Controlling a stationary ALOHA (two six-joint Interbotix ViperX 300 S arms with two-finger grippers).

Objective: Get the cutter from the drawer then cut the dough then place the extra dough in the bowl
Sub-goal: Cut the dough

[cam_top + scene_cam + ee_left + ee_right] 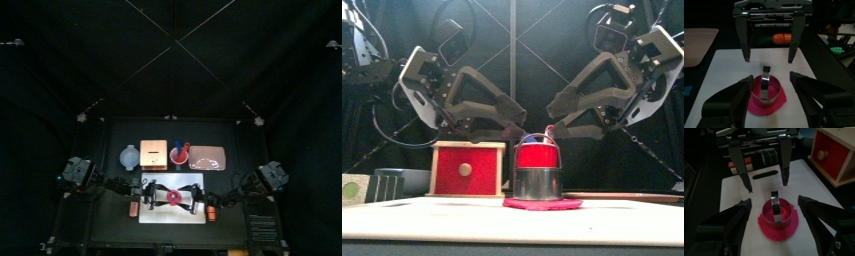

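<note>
Sitting upright on the flat pink dough (pixel 543 203), the round metal cutter (pixel 539 175) stands near the middle of the white cutting board (pixel 158 215), its wire handle arched over the top. Both arms lean in from their own sides, facing each other across it. The left end effector (pixel 771 76) has its jaws spread wide, one either side of the cutter, close but gripping nothing. The right end effector (pixel 775 200) is the same, wide apart and empty. Behind the board on the counter (pixel 107 225) stand the bowl (pixel 128 157), wooden box (pixel 466 168), red cup (pixel 179 152) and pink tray (pixel 210 157).
</note>
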